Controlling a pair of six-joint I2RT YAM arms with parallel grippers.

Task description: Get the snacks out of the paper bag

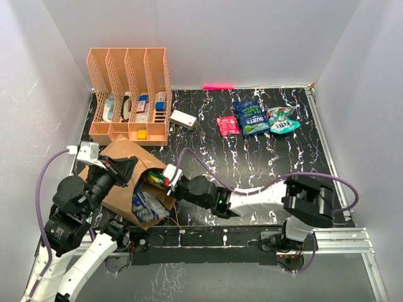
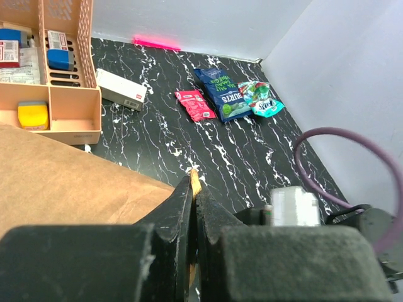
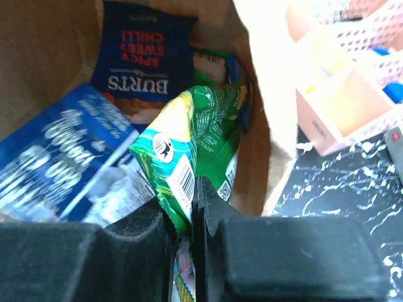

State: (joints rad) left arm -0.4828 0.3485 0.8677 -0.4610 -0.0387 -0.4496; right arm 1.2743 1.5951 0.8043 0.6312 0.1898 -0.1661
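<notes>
Black marbled table (image 1: pixel 252 163) carries the paper bag (image 1: pixel 126 151), lying on its side. My left claw (image 2: pixel 194 187) is clamped on the bag's handle. Inside the bag: dark blue chip bags (image 3: pixel 141 56). My right claw (image 3: pixel 184 204), at the bag's mouth, pinches a green-yellow packet (image 3: pixel 201 132). Well beyond the bag lie a blue bag (image 1: pixel 252 117), teal bag (image 1: pixel 282 119) and pink-red packet (image 1: pixel 227 126).
</notes>
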